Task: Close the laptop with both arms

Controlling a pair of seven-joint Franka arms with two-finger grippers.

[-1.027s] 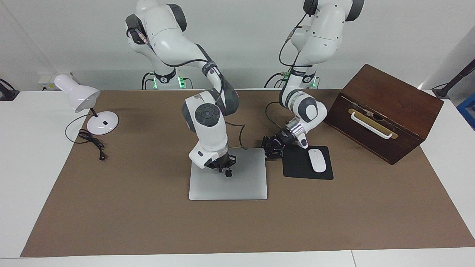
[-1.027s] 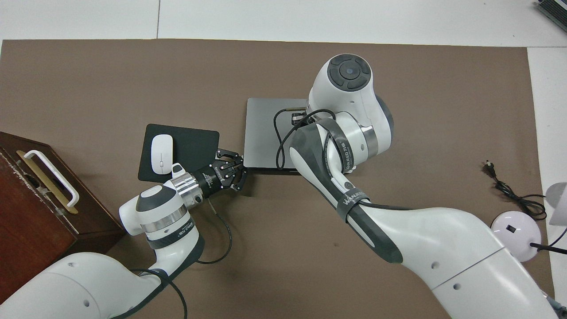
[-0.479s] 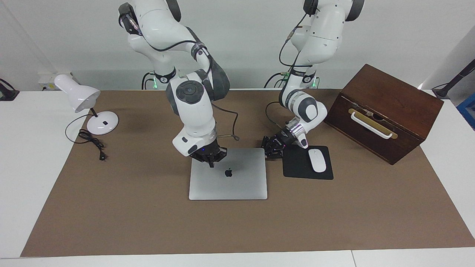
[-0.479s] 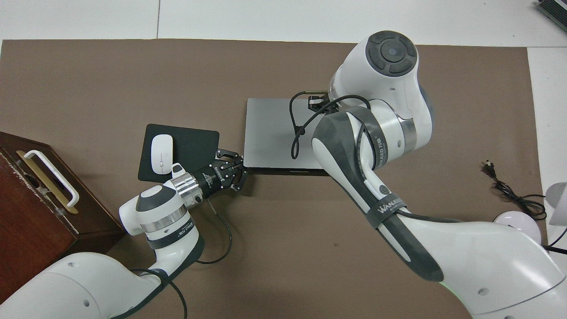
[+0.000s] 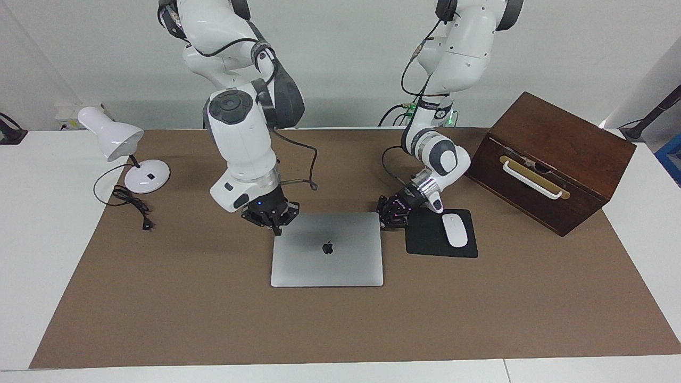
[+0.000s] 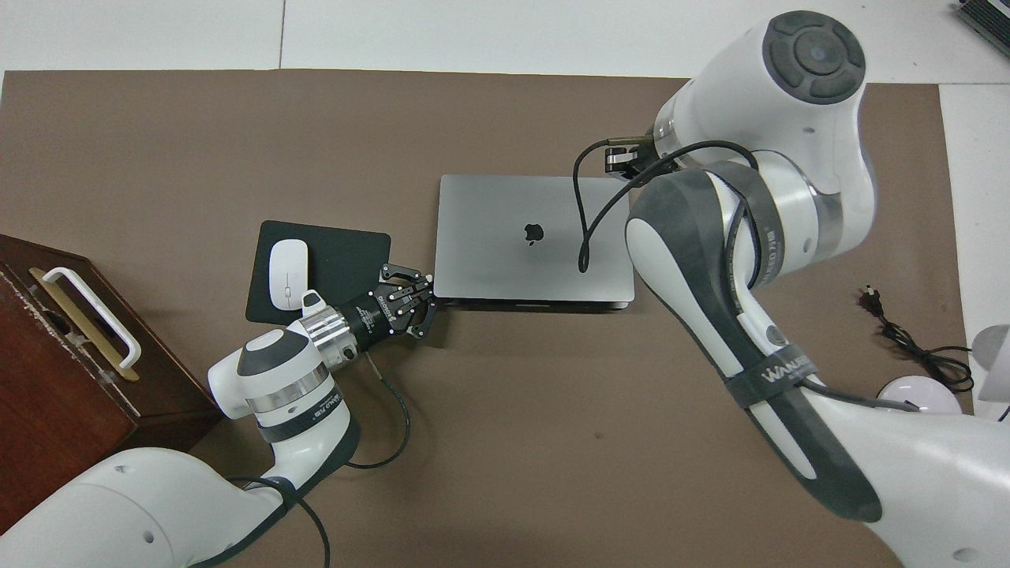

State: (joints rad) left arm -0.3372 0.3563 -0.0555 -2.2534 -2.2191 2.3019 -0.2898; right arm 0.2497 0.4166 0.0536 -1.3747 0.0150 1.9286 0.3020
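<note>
Laptop: you've got the laptop (image 5: 327, 249) lying flat and shut in the middle of the facing view, apple logo up, on the brown mat (image 5: 213, 319). In the overhead view it sits a little above centre frame.

Right gripper: your right gripper (image 5: 276, 230) hangs in the air over the laptop's corner nearest the robots, on the right arm's end, just left of centre in the facing view. Its fingertips are pressed together with nothing between them. In the overhead view you only catch a bit of it at upper right, mostly hidden by the arm's own wrist.

Left gripper: the left gripper (image 5: 384, 219) is low at the laptop's other robot-side corner, right of centre in the facing view, tips meeting at the laptop's edge. Pinched closed, and you can't tell whether it actually touches the metal. In the overhead view it pokes in from lower left, between the laptop and the mouse pad.

Mouse pad: black mouse pad (image 5: 428, 239) right beside the laptop, toward the left arm's end, with a white mouse (image 5: 454, 230) on it.

Wooden box: dark wooden box (image 5: 553, 159) with a white handle, right side of the facing view.

Lamp: white desk lamp (image 5: 119, 146) at the left edge of the facing view, its black cord (image 5: 133, 207) coiled on the mat beside it.
</note>
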